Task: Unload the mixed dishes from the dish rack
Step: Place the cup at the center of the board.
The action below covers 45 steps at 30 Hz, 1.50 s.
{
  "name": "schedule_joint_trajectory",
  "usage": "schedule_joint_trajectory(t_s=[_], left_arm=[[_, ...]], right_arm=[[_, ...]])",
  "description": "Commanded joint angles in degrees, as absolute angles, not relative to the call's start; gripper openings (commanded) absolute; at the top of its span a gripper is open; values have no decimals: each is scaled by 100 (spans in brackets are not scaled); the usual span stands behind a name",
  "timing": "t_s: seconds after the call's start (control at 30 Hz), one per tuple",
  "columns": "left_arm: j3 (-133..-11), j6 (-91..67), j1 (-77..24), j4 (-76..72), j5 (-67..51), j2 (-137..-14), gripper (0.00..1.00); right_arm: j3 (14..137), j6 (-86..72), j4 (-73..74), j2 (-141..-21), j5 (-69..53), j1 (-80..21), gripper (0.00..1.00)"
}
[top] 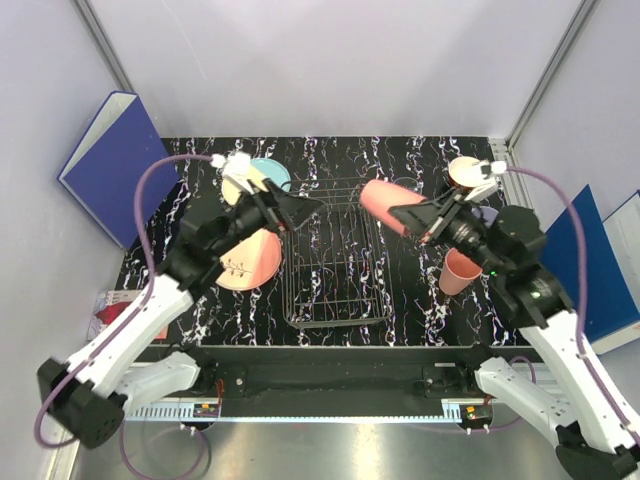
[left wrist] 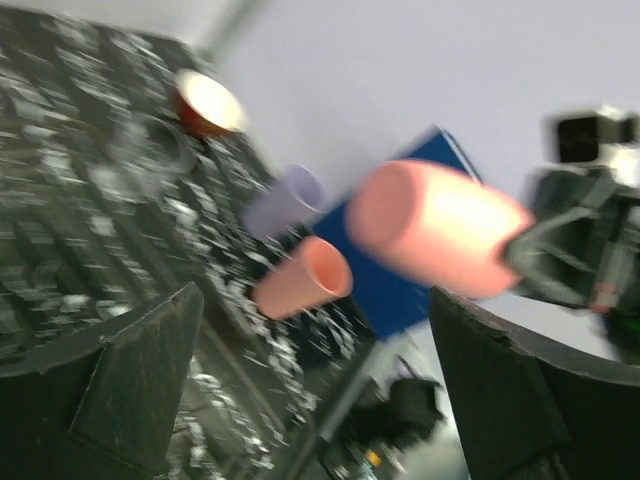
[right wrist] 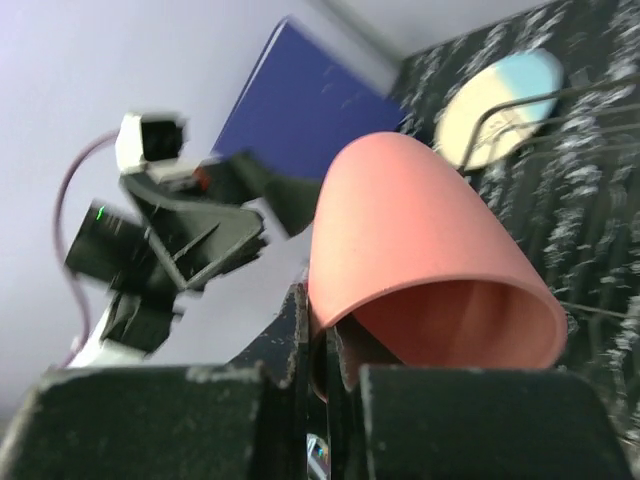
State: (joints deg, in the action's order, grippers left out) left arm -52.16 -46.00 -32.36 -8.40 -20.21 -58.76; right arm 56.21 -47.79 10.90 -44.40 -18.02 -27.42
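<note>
The wire dish rack [top: 335, 270] lies in the middle of the table. Above its far right corner a salmon-pink cup [top: 383, 205] [right wrist: 420, 250] hangs on its side, with my right gripper [top: 406, 218] [right wrist: 325, 350] shut on its rim wall. My left gripper [top: 300, 214] [left wrist: 320, 390] stands open and empty just left of that cup [left wrist: 435, 225], over the rack's far left corner. A second pink cup [top: 460, 272] [left wrist: 300, 278], a lavender cup [left wrist: 285, 200] and a red bowl [top: 465, 172] [left wrist: 207, 103] stand at the right. A salmon plate [top: 250, 260] and a blue-and-cream plate [top: 262, 178] [right wrist: 500, 100] lie at the left.
A blue binder [top: 105, 165] leans on the left wall and another [top: 600, 270] on the right wall. A clear glass [left wrist: 150, 150] stands blurred near the red bowl. White walls close in the table on three sides.
</note>
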Motion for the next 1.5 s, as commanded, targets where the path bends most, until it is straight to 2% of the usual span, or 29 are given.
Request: schedule_joint_trajectory(t_s=[0.0, 0.17, 0.2, 0.33, 0.4, 0.7, 1.0, 1.47], left_arm=[[-5353, -3823, -3190, 122, -344, -5151, 99], [-5203, -3867, -3190, 527, -176, -4887, 99], [-5160, -3876, -3190, 580, -158, -4878, 99], [-4966, -3937, -3190, 624, -202, -4729, 99], [-4870, -4008, -3190, 615, -263, -4667, 99], [-4457, -4113, -3199, 703, -430, -4333, 99], [-4175, -4350, -3199, 457, -720, -4421, 99], [-3735, -4518, -3199, 123, -1107, -4605, 99]], right_arm=[[6959, -4175, 4044, -4701, 478, -2733, 0], [8479, -4560, 6254, -5832, 2177, -2725, 0], [8760, -4666, 7058, -6062, 2684, -2733, 0], [9929, -5218, 8444, -6995, 3295, -2725, 0], [10046, -5387, 8752, -7215, 3200, -2725, 0], [10055, -5318, 9351, -6953, 3261, -2725, 0], [8756, -5721, 9352, -6609, 2663, -2725, 0], [7954, -6636, 9343, -6486, 2768, -2628, 0]])
